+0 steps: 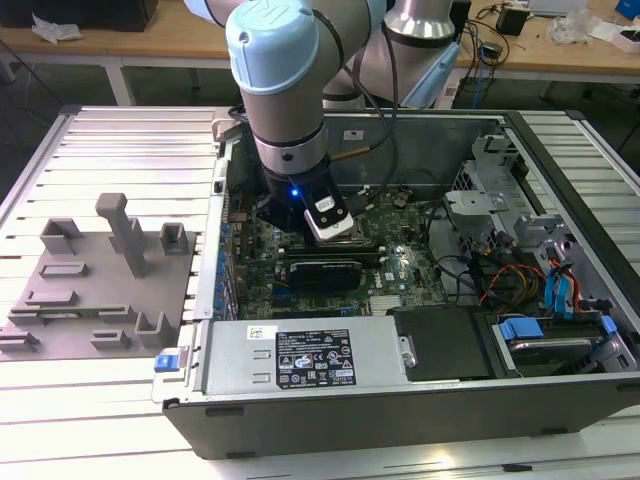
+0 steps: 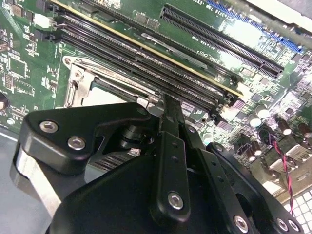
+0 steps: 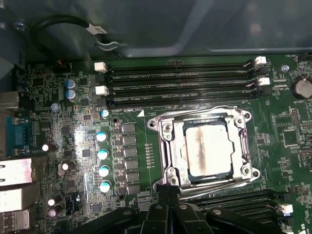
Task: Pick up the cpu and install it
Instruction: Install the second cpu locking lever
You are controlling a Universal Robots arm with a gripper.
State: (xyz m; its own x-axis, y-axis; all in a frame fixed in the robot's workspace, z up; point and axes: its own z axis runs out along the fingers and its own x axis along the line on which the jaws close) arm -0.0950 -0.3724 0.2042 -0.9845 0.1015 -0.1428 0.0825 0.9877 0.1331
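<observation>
The cpu [image 3: 206,148], a flat square chip with a silver-grey top, lies inside the motherboard socket, ringed by the metal socket frame [image 3: 165,146]. My gripper [image 3: 168,195] hovers just beside the socket's edge; its black fingers are pressed together with nothing between them. In the second wrist view the gripper [image 2: 165,103] points down at the socket frame [image 2: 78,85], and a pale patch of the cpu [image 2: 105,96] shows behind the black linkage. In the exterior view the arm reaches into the open computer case, with the gripper [image 1: 330,225] low over the motherboard [image 1: 400,265].
Long black memory slots [image 3: 180,83] run beside the socket. Case walls [image 1: 400,390] surround the board. Cables and drive bays [image 1: 520,260] fill the exterior view's right. A grey fixture [image 1: 100,280] with upright blocks sits outside the case on the exterior view's left.
</observation>
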